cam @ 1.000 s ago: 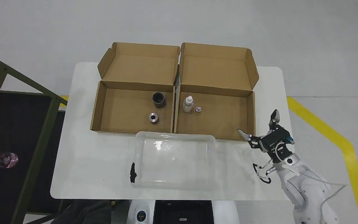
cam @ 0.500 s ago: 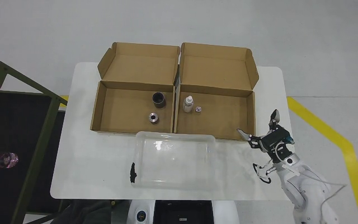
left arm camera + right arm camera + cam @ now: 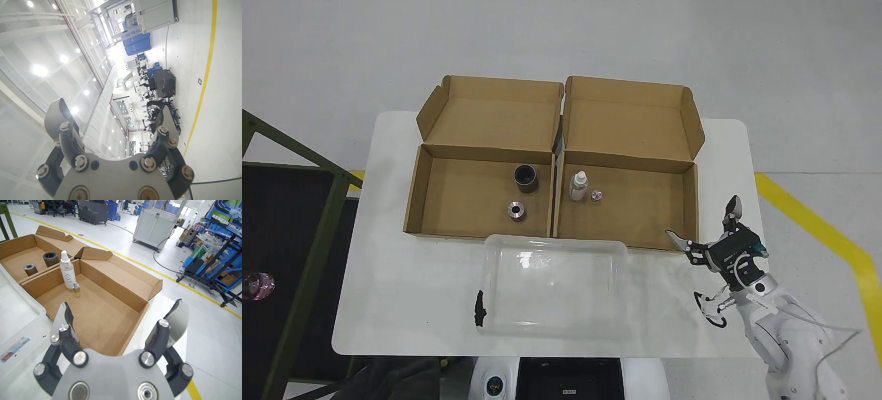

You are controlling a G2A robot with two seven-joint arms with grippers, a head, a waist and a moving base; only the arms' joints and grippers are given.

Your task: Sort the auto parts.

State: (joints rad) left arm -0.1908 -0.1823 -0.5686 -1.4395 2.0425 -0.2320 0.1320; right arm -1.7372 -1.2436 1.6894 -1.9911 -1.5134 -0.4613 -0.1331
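Two open cardboard boxes stand side by side on the white table (image 3: 392,290). The left box (image 3: 447,215) holds a dark cylinder (image 3: 526,177) (image 3: 50,259) and a short metal bushing (image 3: 515,210) (image 3: 29,269). The right box (image 3: 652,215) (image 3: 105,315) holds a white spray bottle (image 3: 580,185) (image 3: 67,273) and a small brass fitting (image 3: 596,196) (image 3: 76,291). My right gripper (image 3: 701,220) (image 3: 122,305) is open and empty, just off that box's near right corner. My left gripper (image 3: 110,108) is open, holds nothing and points slightly up across the hall.
A clear plastic tray (image 3: 492,300) (image 3: 20,313) lies in front of the boxes, with a small dark mark (image 3: 479,307) by its left side. Both box lids (image 3: 627,120) lie folded back behind the boxes. The table's right edge is close to my right arm.
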